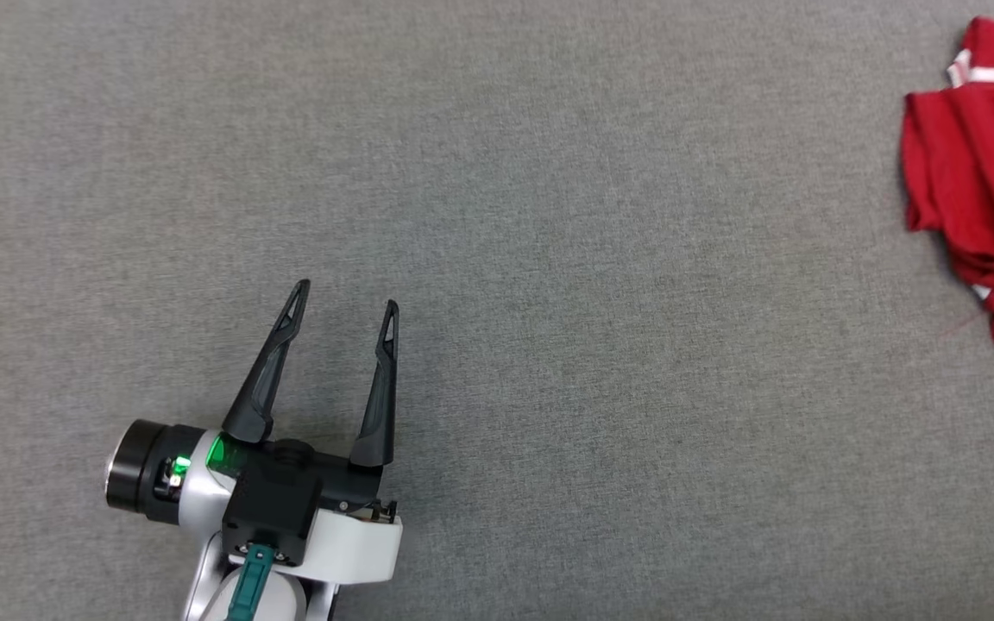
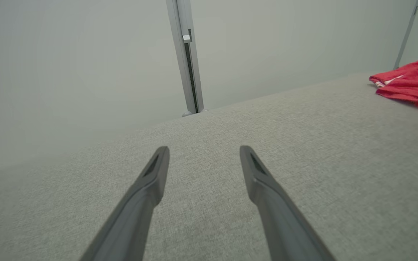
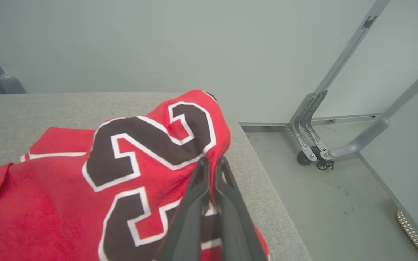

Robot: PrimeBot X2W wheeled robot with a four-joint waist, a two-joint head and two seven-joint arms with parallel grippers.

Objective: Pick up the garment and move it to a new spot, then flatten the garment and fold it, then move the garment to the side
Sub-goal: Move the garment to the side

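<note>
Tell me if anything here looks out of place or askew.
The red jersey lies crumpled, not flat, bunched near the edge of the grey table, close to the drop to the floor. The right gripper is shut on a raised fold of it. Nothing looks damaged.

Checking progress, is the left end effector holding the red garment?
No, the left end effector stands open over the grey surface, well apart from the red garment.

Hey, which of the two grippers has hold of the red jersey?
The right gripper: it is pinched shut on a raised fold of the red jersey. The left gripper is open over the bare grey surface, well apart from the jersey.
</note>
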